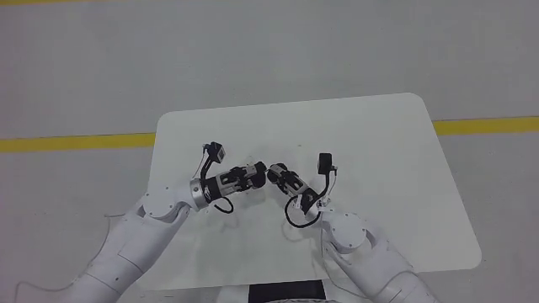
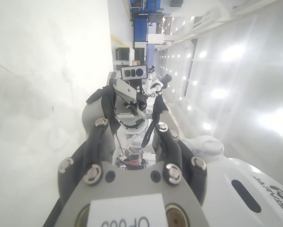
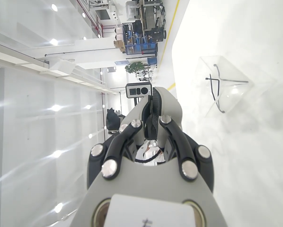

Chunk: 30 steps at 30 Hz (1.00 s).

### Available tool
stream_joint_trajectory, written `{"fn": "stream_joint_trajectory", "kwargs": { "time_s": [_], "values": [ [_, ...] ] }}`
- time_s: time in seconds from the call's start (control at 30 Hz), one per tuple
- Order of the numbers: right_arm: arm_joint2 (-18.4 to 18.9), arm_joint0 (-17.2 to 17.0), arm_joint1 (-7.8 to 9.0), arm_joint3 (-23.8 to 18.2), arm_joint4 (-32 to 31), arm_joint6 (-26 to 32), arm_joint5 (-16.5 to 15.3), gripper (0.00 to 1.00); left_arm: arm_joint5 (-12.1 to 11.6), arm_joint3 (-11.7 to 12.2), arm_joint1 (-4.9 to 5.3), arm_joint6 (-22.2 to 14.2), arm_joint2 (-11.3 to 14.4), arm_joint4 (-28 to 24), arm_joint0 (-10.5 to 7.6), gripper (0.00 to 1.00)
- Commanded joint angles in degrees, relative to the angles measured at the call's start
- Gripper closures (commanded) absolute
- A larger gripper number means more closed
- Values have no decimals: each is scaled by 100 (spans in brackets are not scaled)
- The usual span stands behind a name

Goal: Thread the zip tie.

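Left jaws stand apart. Right jaws are together, meeting them tip to tip above the table (image 1: 379,135). A thin, ribbed black strip, judged to be the zip tie (image 2: 149,131), runs between the right jaws. It should be light, springy and slippery, and is best pinched near the head. Spare ties (image 3: 212,90) lie in a clear box (image 3: 226,64), well aside of the right jaws and out of the way.

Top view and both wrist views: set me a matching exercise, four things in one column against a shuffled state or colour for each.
Things:
1. left gripper
2. right gripper
3. clear box
4. floor stripe

States:
A. yellow
B. jaws shut together
C. on the table, holding black zip ties
D. jaws apart

Pairs: 1-D, 2-B, 3-C, 4-A
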Motion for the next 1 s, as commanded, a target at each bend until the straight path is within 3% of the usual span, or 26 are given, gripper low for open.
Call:
{"fn": "stream_joint_trajectory", "kwargs": {
  "time_s": [0.0, 0.5, 0.53, 0.97],
  "values": [
    [11, -7, -3, -24, 2, 25, 12, 100, 0, -7, 1, -10, -23, 12, 12, 67],
    [20, -33, -42, -72, -52, 82, -18, 100, 0, 33, -22, -83, -76, 21, 27, 77],
    [24, -43, -44, -83, -48, 79, -36, 100, 0, 32, -24, -83, -77, 22, 26, 82],
    [59, -100, -59, -155, -89, 210, -220, 100, 0, 42, -46, -45, -102, 68, 36, 96]
  ]
}}
